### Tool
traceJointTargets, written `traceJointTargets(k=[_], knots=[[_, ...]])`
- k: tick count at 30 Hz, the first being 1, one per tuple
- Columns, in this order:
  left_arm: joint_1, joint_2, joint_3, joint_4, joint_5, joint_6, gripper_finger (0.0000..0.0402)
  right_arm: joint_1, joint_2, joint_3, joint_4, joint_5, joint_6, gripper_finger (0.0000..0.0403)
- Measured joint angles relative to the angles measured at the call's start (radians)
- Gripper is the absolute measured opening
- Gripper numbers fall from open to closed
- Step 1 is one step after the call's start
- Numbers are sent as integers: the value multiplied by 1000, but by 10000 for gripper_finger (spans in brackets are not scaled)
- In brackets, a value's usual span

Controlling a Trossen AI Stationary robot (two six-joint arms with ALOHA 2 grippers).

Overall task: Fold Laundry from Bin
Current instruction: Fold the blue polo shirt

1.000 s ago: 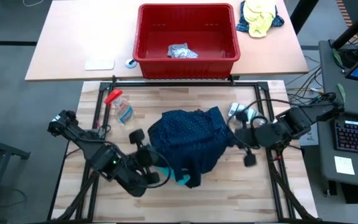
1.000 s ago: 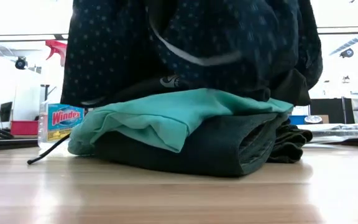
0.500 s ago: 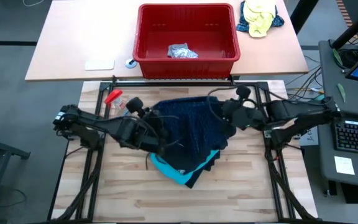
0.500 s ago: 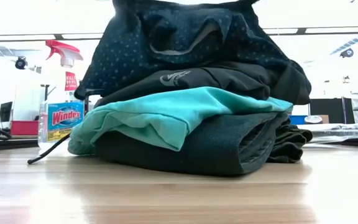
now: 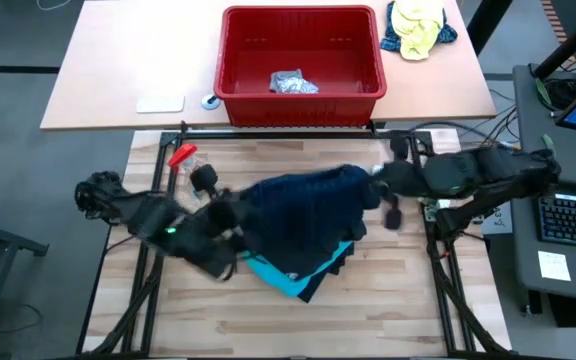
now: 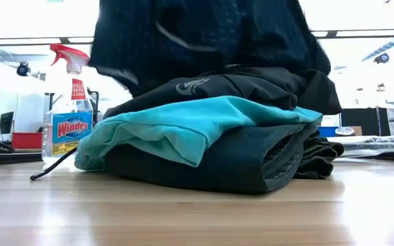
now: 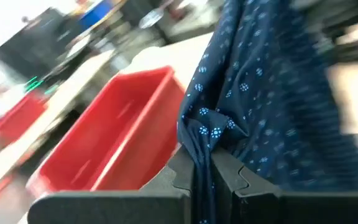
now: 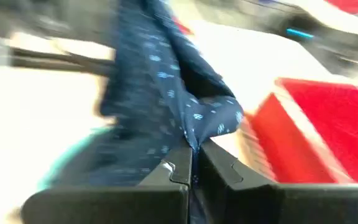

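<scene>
High view: left gripper (image 5: pixel 230 207) and right gripper (image 5: pixel 376 187), each clamped on navy garment (image 5: pixel 303 215), hold it over the folded stack (image 6: pixel 204 147); next, lay it flat.

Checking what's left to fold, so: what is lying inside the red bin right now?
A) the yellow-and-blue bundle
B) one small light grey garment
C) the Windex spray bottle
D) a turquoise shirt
B: in the high view, the bin holds only a small crumpled light grey garment on its floor.
</scene>
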Motion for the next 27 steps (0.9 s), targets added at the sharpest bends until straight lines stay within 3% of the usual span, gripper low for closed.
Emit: traceJointTargets(k=[3,6,10,14,19,22,27], knots=[[-102,0,99,124,47,146,0,42,0,103,3,-261,-13,9],[-189,-1,158,366,49,345,0,85,1,189,69,-426,-13,9],[-266,-1,199,687,54,614,0,133,10,261,158,-480,-1,9],[-286,0,229,805,48,747,0,140,38,333,157,-478,-22,9],[-235,-1,215,632,-4,608,0,140,65,333,43,-304,-27,9],[-174,0,159,356,-6,366,0,140,86,281,-66,-118,-26,9],[-55,1,11,-92,-40,-129,0,126,108,159,-184,291,3,9]])
